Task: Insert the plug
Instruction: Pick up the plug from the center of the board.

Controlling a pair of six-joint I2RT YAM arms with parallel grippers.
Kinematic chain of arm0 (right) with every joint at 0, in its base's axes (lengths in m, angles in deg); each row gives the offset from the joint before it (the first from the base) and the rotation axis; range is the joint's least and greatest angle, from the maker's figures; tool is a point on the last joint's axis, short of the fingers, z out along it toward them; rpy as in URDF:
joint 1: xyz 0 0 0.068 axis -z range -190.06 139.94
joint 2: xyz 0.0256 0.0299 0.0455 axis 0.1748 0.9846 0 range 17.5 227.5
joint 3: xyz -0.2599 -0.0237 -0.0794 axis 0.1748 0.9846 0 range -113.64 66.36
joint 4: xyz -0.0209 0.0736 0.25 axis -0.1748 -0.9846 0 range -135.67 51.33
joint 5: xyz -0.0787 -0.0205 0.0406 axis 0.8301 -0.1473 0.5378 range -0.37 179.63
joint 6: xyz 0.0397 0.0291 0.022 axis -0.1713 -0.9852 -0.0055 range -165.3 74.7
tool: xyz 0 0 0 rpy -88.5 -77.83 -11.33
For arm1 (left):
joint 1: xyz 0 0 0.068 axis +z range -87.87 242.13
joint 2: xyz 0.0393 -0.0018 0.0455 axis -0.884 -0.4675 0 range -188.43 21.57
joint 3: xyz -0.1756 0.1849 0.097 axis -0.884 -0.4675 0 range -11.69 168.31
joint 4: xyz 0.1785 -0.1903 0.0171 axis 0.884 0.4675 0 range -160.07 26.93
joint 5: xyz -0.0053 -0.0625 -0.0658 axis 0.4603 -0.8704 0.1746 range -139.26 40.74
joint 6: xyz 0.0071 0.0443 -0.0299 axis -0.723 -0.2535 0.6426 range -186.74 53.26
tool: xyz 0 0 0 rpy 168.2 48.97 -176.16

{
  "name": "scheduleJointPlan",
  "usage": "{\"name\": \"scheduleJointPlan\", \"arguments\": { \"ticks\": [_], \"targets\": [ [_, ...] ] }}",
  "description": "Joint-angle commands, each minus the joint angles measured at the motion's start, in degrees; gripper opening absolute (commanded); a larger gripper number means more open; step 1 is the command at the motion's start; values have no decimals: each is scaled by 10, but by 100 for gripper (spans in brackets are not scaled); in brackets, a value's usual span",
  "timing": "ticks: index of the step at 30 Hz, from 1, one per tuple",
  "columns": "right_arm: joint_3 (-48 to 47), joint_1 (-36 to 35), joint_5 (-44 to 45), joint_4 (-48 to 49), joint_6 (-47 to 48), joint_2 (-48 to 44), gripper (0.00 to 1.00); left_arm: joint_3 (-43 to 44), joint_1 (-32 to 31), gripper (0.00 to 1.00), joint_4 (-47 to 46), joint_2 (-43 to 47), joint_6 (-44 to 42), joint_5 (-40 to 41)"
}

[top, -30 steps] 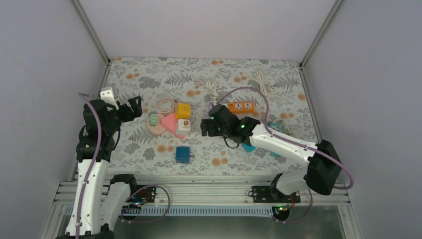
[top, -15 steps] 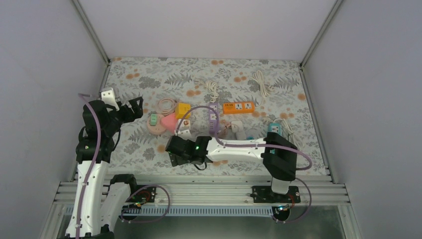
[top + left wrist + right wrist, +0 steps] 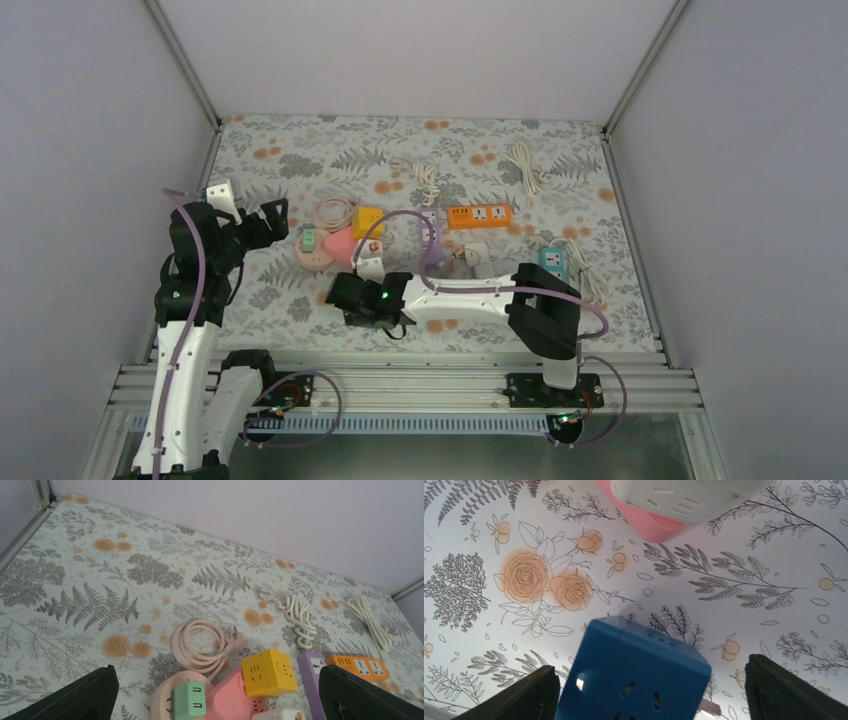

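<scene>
The right gripper (image 3: 651,665) reaches across the flowered tablecloth (image 3: 749,590) and hangs low over a blue cube adapter (image 3: 624,680). Its jaws stand wide apart with the cube between them. The cube sits just beside the left finger (image 3: 519,695) and clearly apart from the right finger (image 3: 794,690), with bare cloth showing in that gap. The cube's top face carries a three-slot socket. A pale metal prong (image 3: 710,709) sticks out low on the side nearer the right finger. Nothing is gripped. Straight ahead of these fingers, close by, lie the rounded corner of a pink power strip (image 3: 649,527) and a white cube socket (image 3: 684,495) resting on it.

The left gripper (image 3: 217,667) is raised above the table, well apart from the right one. It is spread fully wide and holds nothing. Below and just ahead of its fingers is a green plug adapter (image 3: 189,705) seated on a round pink socket base (image 3: 161,700). Next to that, toward its right finger, is a yellow cube socket (image 3: 270,672). A coiled pink cable (image 3: 200,645) lies a little further ahead. Beyond the yellow cube on the right-finger side are a purple power strip (image 3: 312,666) and an orange power strip (image 3: 357,666). Two bundled white cords (image 3: 295,612) (image 3: 372,620) lie farther out.
</scene>
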Motion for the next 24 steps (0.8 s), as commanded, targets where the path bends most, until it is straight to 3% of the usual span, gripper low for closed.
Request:
{"name": "scheduleJointPlan", "arguments": {
  "ticks": [1,5,16,24],
  "targets": [
    [-24,-2,30,2,-15,23,86,-9,2,100,5,3,6,-4],
    [-20,-2,28,7,-17,24,95,-8,2,100,7,3,6,-2],
    [-5,-1,27,1,-28,36,91,-13,2,100,10,4,8,-2],
    [25,7,35,13,-44,12,66,-9,2,100,6,-14,6,-13]
  ]
}}
